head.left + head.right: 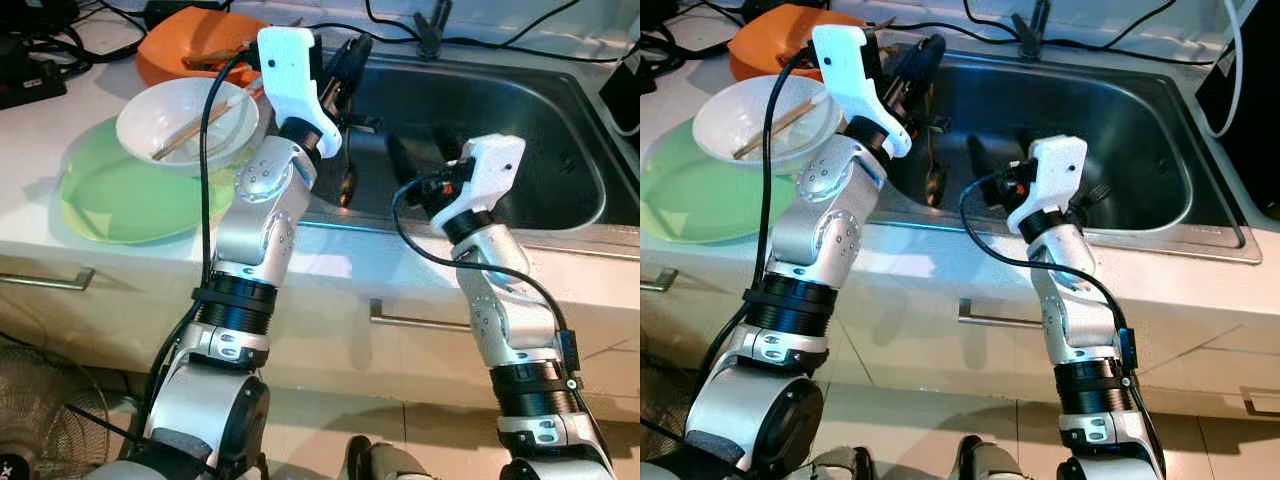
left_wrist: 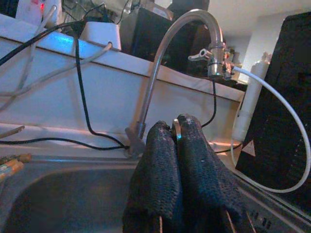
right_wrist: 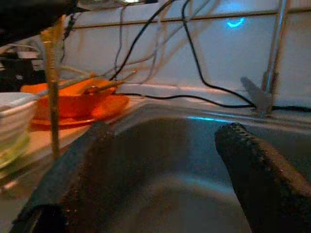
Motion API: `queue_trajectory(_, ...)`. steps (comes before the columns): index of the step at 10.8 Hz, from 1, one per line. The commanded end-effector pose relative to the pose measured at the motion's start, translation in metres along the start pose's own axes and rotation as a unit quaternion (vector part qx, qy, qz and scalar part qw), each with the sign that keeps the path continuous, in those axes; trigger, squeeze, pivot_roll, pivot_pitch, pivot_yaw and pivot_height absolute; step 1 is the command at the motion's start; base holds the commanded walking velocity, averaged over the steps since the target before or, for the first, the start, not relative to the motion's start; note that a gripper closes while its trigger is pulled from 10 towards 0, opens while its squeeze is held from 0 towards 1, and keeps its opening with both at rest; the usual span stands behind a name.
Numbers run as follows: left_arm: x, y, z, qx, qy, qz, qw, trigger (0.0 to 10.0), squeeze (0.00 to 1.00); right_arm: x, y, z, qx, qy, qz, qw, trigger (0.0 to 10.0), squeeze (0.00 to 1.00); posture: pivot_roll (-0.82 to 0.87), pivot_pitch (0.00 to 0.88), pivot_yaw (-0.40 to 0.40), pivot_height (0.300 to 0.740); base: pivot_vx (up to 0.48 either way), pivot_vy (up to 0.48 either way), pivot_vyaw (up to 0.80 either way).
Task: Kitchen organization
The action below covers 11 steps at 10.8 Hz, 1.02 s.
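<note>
My left end effector [image 2: 177, 141] pinches something thin over the sink [image 1: 560, 150], right end effector [image 3: 160, 160] wide; bowl [image 1: 185, 120] and plates still on the bench [image 1: 40, 130]

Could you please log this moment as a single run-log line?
left gripper: shut on thin utensil, over sink | right gripper: open, in sink | white bowl: chopsticks inside, on green plate

Legend, as I see it from the console. A: white stone countertop [image 1: 350, 255], front edge running across the head views. B: two brushed-metal bar handles on pale cabinet fronts, one [image 1: 415, 321] below the basin, one [image 1: 45, 281] further left. C: round wire fan guard [image 1: 40, 420] low on the left, near the floor. D: black cables [image 1: 500, 40] trailing along the back wall. E: curved chrome gooseneck faucet [image 2: 165, 58]. F: thin white hose [image 2: 291, 121] looping from its spout, before a tall black box [image 2: 286, 73].
</note>
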<state>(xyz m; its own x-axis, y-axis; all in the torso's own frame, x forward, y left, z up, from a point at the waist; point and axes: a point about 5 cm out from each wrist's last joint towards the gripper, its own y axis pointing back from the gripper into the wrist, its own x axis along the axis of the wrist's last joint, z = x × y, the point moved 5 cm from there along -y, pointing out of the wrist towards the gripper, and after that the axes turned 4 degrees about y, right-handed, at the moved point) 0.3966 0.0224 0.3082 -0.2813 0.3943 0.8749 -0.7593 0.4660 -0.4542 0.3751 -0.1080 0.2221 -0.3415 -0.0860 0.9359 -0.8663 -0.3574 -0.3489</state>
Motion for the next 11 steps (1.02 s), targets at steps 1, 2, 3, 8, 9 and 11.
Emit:
queue_trajectory(1, -0.004, 0.000, 0.005, -0.012, 0.006, -0.002, 1.000, 10.0, 0.00, 0.006, 0.001, -0.004, 0.022, -0.003, 0.006, 1.000, 10.0, 1.00, 0.04, 0.129, -0.039, 0.740, 0.000, 0.000, 0.00)
queue_trajectory(2, -0.006, 0.001, 0.004, -0.012, 0.009, -0.003, 1.000, 10.0, 0.00, 0.007, 0.003, -0.012, 0.051, -0.003, 0.004, 0.999, 10.0, 0.00, 0.04, 0.121, -0.035, 0.740, 0.000, 0.000, 0.00)
queue_trajectory(3, -0.006, 0.001, 0.004, -0.014, 0.012, -0.003, 1.000, 10.0, 0.00, 0.006, 0.004, -0.015, 0.059, -0.003, 0.004, 0.998, 10.0, 0.00, 0.04, 0.117, -0.033, 0.740, 0.000, 0.000, 0.00)
queue_trajectory(8, 0.007, -0.008, 0.033, -0.100, 0.031, 0.021, 0.994, 10.0, 0.00, 0.006, 0.002, -0.032, 0.086, -0.016, 0.005, 0.996, 10.0, 0.00, 0.04, 0.106, -0.018, 0.740, 0.000, 0.000, 0.00)
queue_trajectory(9, 0.005, -0.009, 0.036, -0.107, 0.034, 0.019, 0.993, 10.0, 0.00, 0.005, 0.003, -0.034, 0.087, -0.017, 0.003, 0.996, 10.0, 0.00, 0.04, 0.106, -0.017, 0.740, 0.000, 0.000, 0.00)
queue_trajectory(11, 0.004, -0.008, 0.043, -0.120, 0.038, 0.016, 0.992, 10.0, 0.00, 0.003, 0.003, -0.035, 0.084, -0.017, 0.000, 0.996, 10.0, 0.00, 0.05, 0.106, -0.016, 0.740, 0.000, 0.000, 0.00)
